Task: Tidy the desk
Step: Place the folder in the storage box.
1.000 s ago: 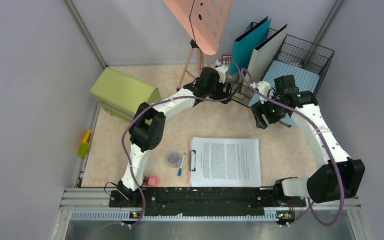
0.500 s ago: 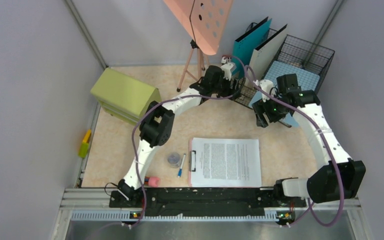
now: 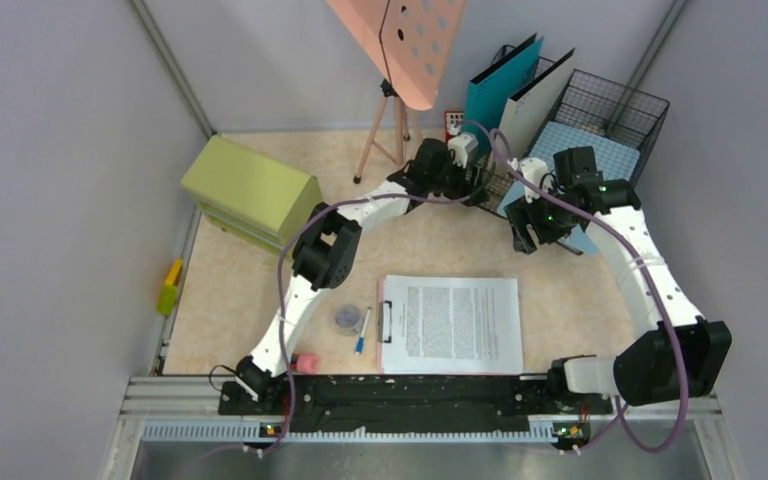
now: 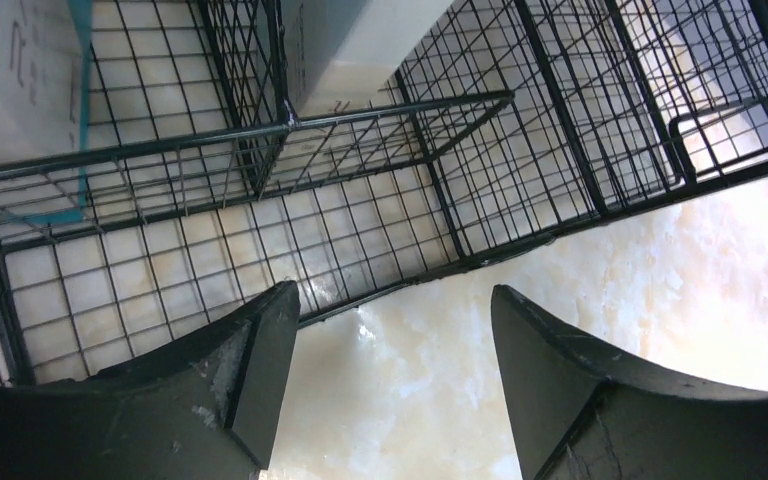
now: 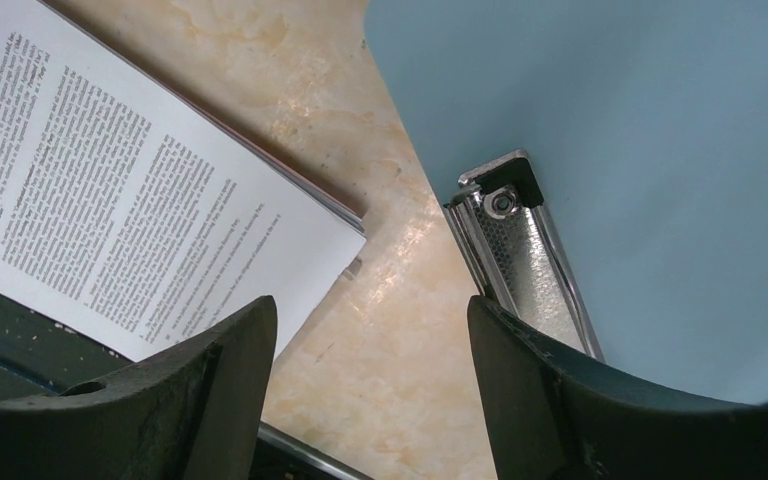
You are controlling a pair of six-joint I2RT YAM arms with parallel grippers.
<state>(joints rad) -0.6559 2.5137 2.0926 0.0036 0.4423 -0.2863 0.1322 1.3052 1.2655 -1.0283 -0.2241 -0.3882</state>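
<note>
Wire rack (image 4: 360, 180) faces your left hand (image 4: 390, 315) — open, empty; your right hand (image 5: 372, 320), open too, hovers at the clip (image 5: 520, 270) of the blue clipboard (image 5: 660, 130), likely for filing.

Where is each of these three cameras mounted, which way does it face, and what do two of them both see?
Top external: above and behind the arms, looking down on the desk; left arm and right arm show.
Left wrist: looks past the open left gripper at a black wire rack on the desk.
Right wrist: looks down past the open right gripper at a printed sheet and a blue clipboard.
Shared: top and right wrist both show the printed sheet.
</note>
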